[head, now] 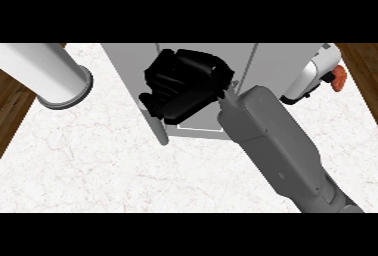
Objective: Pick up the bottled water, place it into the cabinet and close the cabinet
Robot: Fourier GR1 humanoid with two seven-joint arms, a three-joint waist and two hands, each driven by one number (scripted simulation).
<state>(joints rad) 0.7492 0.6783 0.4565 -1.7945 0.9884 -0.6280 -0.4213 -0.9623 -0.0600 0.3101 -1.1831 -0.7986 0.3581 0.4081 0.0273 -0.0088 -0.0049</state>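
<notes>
- The right robot hand reaches from the lower right toward the far middle of the view, its grey forearm crossing the table on a diagonal.
- Its black fingers are curled inward, bunched against the front of the grey cabinet. Whether anything sits inside the curl cannot be told — the hand covers that spot.
- The bottled water cannot be made out; if it is in the hand or inside the cabinet, the hand hides it.
- The cabinet stands at the far middle of the table. A narrow grey bar handle juts toward the near side on the hand's left, just beside the fingers.
- Below the hand a pale strip of the cabinet's front shows, touching the forearm's far end.
- A large white cylinder with a grey rim lies at the far left, over the table's left edge, well apart from the hand.
- A white appliance with an orange part sits at the far right, near the forearm but apart from it.
- Dark wooden floor shows past the table's left and right edges.
- The near and left stretch of the table's marble top lies open — the widest free room.
- The left robot hand shows nowhere.
</notes>
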